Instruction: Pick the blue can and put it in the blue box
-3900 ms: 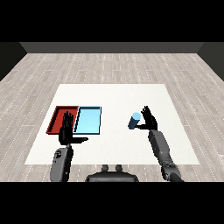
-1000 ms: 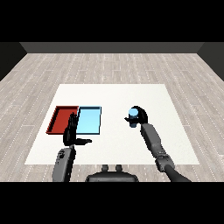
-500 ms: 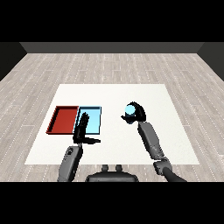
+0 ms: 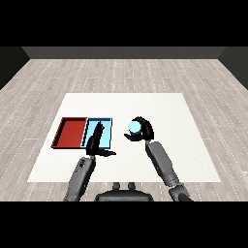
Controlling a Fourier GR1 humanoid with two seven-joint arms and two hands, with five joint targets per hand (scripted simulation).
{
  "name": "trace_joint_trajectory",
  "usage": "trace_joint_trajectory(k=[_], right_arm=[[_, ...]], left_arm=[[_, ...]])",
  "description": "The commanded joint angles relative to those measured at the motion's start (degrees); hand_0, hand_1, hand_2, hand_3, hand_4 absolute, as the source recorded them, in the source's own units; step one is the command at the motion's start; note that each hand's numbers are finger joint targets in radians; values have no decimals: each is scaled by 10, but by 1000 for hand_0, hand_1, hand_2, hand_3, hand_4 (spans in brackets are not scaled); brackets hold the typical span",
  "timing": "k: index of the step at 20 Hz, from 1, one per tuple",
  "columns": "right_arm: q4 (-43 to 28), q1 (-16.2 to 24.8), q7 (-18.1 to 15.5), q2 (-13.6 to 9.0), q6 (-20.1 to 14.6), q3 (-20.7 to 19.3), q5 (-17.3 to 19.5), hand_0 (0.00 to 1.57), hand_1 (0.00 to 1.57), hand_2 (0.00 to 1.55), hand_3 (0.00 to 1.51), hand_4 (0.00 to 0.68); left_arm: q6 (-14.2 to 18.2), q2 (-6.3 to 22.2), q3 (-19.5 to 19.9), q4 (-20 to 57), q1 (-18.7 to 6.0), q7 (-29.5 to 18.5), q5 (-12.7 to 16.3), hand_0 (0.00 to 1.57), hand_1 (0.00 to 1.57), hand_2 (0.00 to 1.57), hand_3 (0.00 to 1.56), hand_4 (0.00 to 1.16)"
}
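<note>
A: What had changed by that moment?

B: The right hand (image 4: 143, 131) had carried the blue can (image 4: 133, 127) leftward across the white table (image 4: 193, 155). Half a second before, it was farther toward the table's right edge; now it hung near the middle, just right of the blue tray (image 4: 107, 122). The fingers were curled round the can, with its pale top showing between them.

A: So the pick was done?

B: I judged so. The can seemed lifted off the table, though from that angle I could not be sure how high. What remained was the pass to the left hand and its release into the blue tray.

A: And the other hand?

B: The left hand (image 4: 96, 141) had moved up too. Its fingers were straight and together, thumb spread to the side, and it lay over the blue tray's near edge, holding nothing.

A: Would that get in the way?

B: No. It covered part of the tray where the can should land, but it was there to take the can from the right hand. The red tray (image 4: 70, 133) sat touching the blue one on its left, well apart from the can.
</note>
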Motion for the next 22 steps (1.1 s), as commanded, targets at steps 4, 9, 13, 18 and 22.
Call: trace_joint_trajectory(k=[4,9,13,18,22], right_arm=[[24,-63,8,3,-46,47,-31,1423,1423,1438,1409,666],[-19,-9,8,3,-7,33,-17,1414,1414,1445,1414,660],[-95,22,44,3,-27,53,8,1404,1404,1447,1412,662],[-30,4,-8,3,-26,74,-2,1405,1405,1440,1404,674],[-46,-14,25,3,-43,82,-15,1402,1402,1446,1411,682]], left_arm=[[78,0,-53,97,-90,-23,14,0,0,0,0,0],[109,0,-107,101,-89,-12,41,0,0,0,0,0],[75,2,-93,63,-36,3,23,0,0,0,0,0],[60,0,-80,231,-105,-80,51,0,0,0,0,0],[111,0,-115,201,-145,-23,77,0,0,0,0,0]])
